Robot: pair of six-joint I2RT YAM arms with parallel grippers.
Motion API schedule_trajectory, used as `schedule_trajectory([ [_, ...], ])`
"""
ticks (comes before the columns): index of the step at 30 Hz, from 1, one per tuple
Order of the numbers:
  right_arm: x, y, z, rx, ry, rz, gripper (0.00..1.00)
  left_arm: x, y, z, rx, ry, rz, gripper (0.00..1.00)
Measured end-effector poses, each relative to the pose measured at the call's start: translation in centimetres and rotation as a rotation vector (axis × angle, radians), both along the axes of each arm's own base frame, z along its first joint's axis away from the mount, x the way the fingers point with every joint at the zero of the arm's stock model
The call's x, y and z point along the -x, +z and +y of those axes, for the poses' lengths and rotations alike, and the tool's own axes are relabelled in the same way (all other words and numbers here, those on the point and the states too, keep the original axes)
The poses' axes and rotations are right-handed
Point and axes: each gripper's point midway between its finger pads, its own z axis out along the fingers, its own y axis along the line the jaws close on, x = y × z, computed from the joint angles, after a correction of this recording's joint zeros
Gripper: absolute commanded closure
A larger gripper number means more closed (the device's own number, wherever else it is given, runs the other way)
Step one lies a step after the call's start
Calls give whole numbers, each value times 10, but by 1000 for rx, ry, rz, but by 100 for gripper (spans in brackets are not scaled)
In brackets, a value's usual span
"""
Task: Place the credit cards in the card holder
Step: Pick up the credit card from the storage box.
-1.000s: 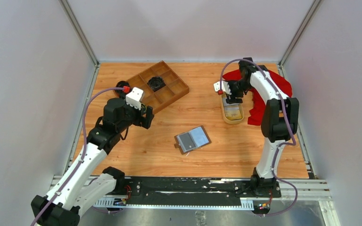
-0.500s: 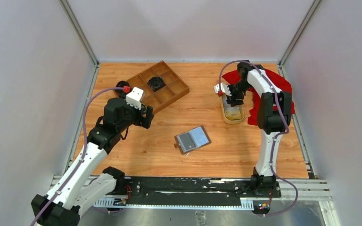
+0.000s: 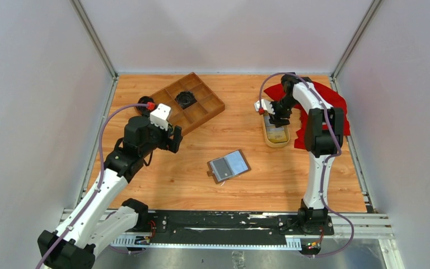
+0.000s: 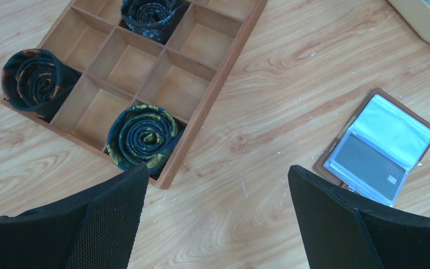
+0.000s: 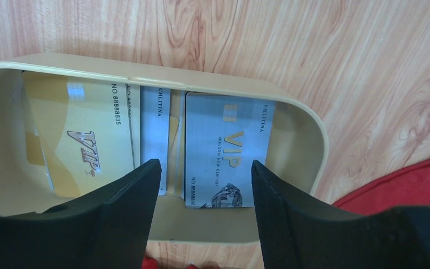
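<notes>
The card holder (image 3: 229,166) lies open on the table's middle, brown outside, with clear shiny pockets (image 4: 395,126); a dark card (image 4: 367,165) sits in one pocket. Several credit cards lie in the oval yellow dish (image 3: 285,137): a silver VIP card (image 5: 227,148), a gold card (image 5: 84,140) and a silver one (image 5: 154,126) between them. My right gripper (image 5: 206,168) hangs open just above the dish (image 5: 308,123), its fingers on either side of the silver VIP card without touching it. My left gripper (image 4: 218,174) is open over bare wood left of the holder, holding nothing.
A wooden compartment tray (image 3: 201,109) with rolled dark ties (image 4: 143,134) stands at the back left; another rolled tie (image 4: 33,78) sits in a corner compartment. A red cloth (image 3: 330,101) is bunched at the back right, beside the dish and under my right arm.
My right gripper has come down over the dish and its jaws have narrowed slightly. The left arm and the card holder have not moved.
</notes>
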Motion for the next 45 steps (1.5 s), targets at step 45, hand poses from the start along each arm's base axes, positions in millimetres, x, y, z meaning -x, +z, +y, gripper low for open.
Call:
schedule_trajectory([
  [45,-12,-12,-3,17,-58,-10,37,-1,-2,0,-7,1,7,0],
])
